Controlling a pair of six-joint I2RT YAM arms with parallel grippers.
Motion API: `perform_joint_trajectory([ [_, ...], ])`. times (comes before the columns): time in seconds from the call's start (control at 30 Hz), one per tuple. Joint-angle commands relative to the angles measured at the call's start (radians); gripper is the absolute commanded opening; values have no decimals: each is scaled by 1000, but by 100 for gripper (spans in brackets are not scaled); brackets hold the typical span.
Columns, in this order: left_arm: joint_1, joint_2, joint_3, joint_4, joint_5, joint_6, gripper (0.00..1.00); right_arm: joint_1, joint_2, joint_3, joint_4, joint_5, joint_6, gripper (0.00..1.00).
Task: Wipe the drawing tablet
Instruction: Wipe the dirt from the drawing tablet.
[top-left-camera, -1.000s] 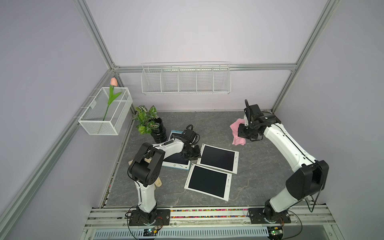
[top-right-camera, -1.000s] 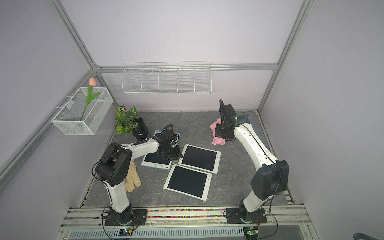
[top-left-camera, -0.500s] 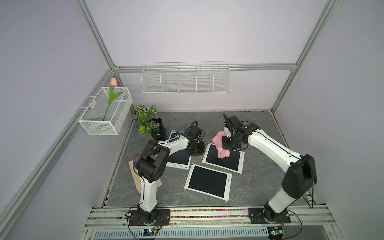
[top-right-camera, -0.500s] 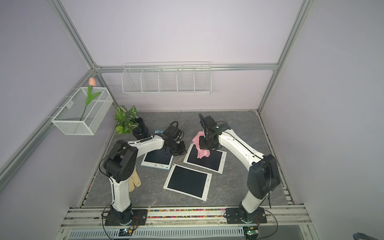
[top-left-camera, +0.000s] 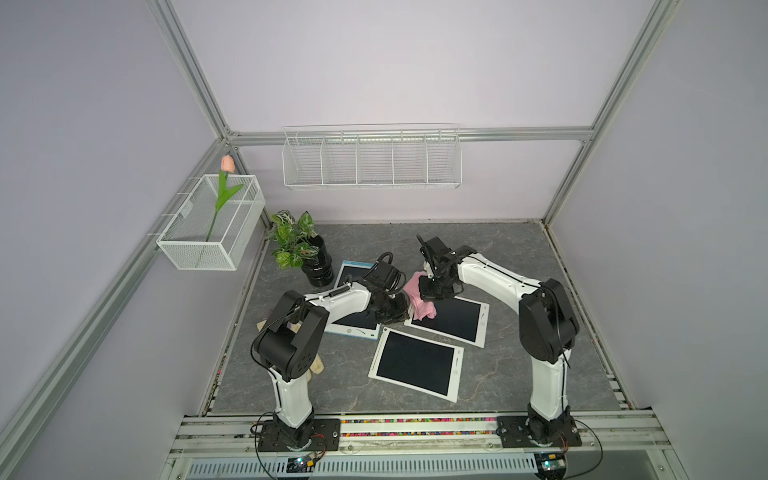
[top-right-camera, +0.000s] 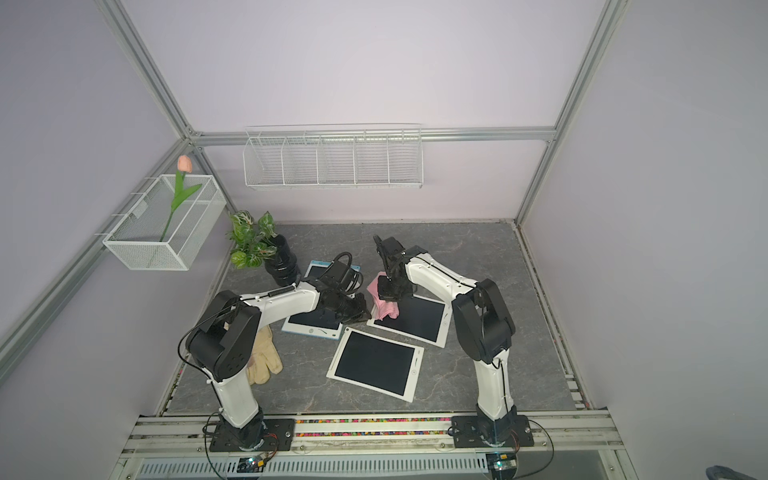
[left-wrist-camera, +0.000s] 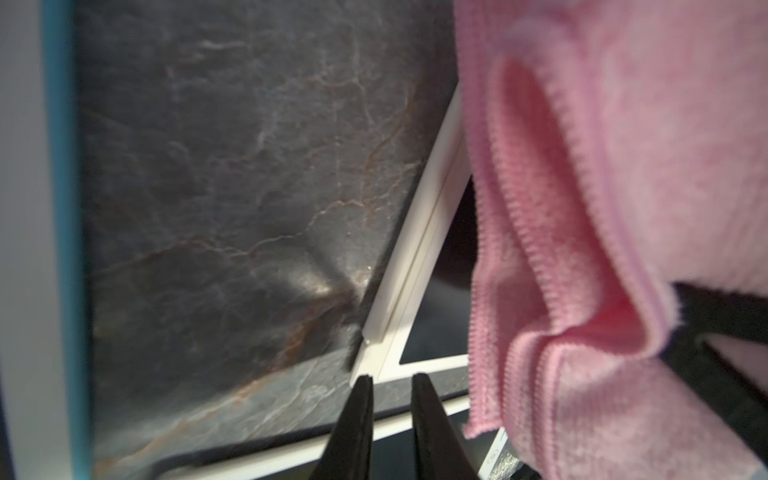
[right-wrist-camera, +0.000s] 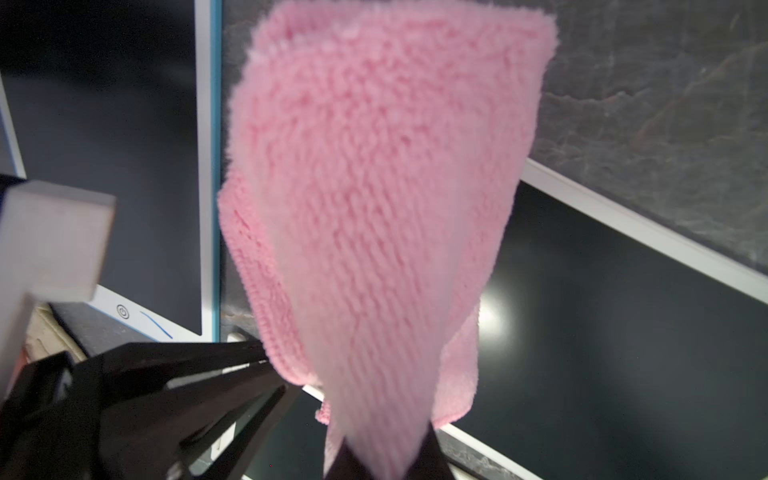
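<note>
The right gripper (top-left-camera: 430, 293) has its jaws clamped on a fluffy pink microfibre cloth (right-wrist-camera: 374, 208). The cloth hangs over one corner of a white-framed, dark-screened drawing tablet (top-left-camera: 455, 318), which lies flat on the grey stone-look worktop (top-left-camera: 519, 257). The left gripper (left-wrist-camera: 390, 380) has its jaws partly open, with a small gap between them and nothing in it. Its tips sit at that same tablet corner, just beside the cloth. Whether they press on the frame I cannot tell.
</note>
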Motion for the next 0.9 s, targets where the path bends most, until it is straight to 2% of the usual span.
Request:
perform_joint_trajectory([
  [0.0,-15,29,12,21,0,-21,21,10,36,38,8,-27,30,7],
  [0.4,-23,49,-25,22,-41,-40,20,3,126,43,41,-57,63,7],
  [0.7,-23,55,-24,12,-44,-30,19,-68,250,239,-23,-26,20,7],
  [0.87,-23,54,-23,11,-48,-31,19,-68,262,271,-50,-17,10,7],
])
